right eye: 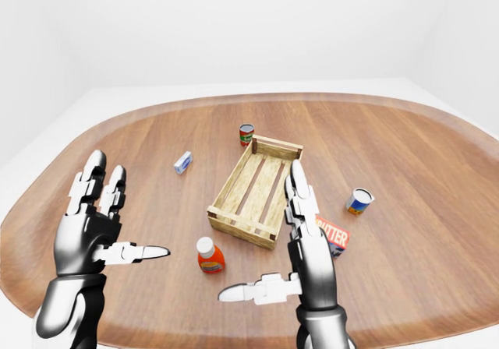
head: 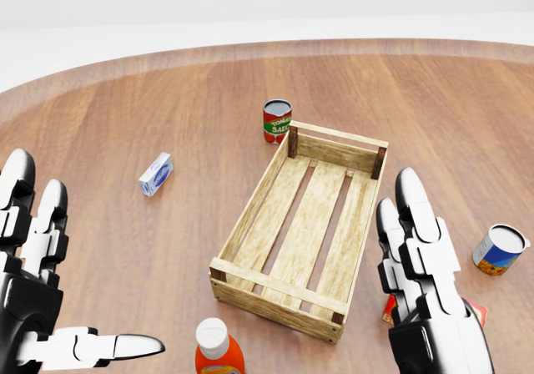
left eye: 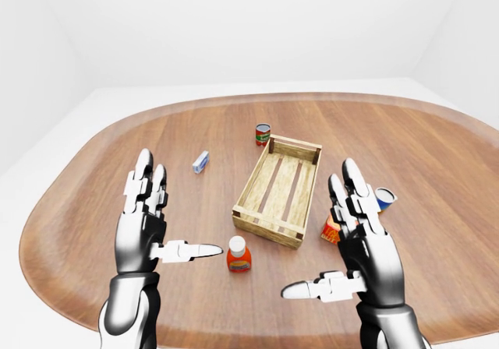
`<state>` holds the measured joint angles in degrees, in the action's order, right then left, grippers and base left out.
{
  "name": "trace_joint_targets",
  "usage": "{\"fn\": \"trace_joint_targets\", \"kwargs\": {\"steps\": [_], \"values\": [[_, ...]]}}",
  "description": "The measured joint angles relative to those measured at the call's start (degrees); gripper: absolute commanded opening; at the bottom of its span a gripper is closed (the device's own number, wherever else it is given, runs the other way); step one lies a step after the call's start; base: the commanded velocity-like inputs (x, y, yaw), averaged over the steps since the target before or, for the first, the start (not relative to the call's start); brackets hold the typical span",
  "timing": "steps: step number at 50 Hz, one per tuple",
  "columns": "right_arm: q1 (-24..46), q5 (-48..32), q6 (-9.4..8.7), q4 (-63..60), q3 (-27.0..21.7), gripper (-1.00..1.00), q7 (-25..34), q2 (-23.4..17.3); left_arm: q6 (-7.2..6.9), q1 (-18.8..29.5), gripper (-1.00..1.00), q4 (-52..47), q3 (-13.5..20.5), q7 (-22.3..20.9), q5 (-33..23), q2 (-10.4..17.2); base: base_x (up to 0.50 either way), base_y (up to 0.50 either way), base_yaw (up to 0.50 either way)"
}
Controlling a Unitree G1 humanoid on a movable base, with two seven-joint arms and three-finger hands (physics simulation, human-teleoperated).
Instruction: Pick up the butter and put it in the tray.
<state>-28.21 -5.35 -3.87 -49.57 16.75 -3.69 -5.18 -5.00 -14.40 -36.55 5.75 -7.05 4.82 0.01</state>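
Note:
The butter is a red box labelled BUTTER. It lies flat on the wooden table to the right of the tray, just right of my right hand in the right-eye view. The tray is an empty slatted wooden crate at the middle of the table. My left hand is open, raised above the table to the left of the tray. My right hand is open with its fingers spread, raised beside the tray's right corner, and holds nothing. In the left-eye view it hides most of the butter.
An orange sauce bottle stands between my hands, below the tray. A tomato sauce can stands at the tray's top end. A small blue-and-white box lies to the upper left. A blue can stands right of the butter.

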Motion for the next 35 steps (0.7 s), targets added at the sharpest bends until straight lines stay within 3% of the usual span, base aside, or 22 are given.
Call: {"fn": "trace_joint_targets", "kwargs": {"steps": [3, 14, 25, 35], "values": [[0.26, -0.23, -1.13, -0.63, -0.06, 1.00, -0.04, 0.02, 0.00, -0.01, 1.00, 0.12, -0.07, 0.04, -0.07, 0.00, 0.00, 0.00, 0.00], [4.43, -6.51, -1.13, -10.43, -3.88, 1.00, 4.69, 0.34, 0.00, 0.73, 1.00, 1.09, 0.23, 0.21, 0.00, 0.14, 0.00, 0.00, 0.00], [15.25, -21.51, -1.13, -10.43, -15.16, 1.00, 23.23, 4.01, 0.00, 1.01, 1.00, 1.61, 0.15, 0.43, -0.14, 0.16, 0.00, 0.00, 0.00], [20.84, -32.11, -1.13, -10.28, -23.31, 1.00, 33.06, 0.84, 0.00, 1.06, 1.00, 1.84, 0.05, 0.60, -0.21, 0.17, 0.00, 0.00, 0.00]]}}
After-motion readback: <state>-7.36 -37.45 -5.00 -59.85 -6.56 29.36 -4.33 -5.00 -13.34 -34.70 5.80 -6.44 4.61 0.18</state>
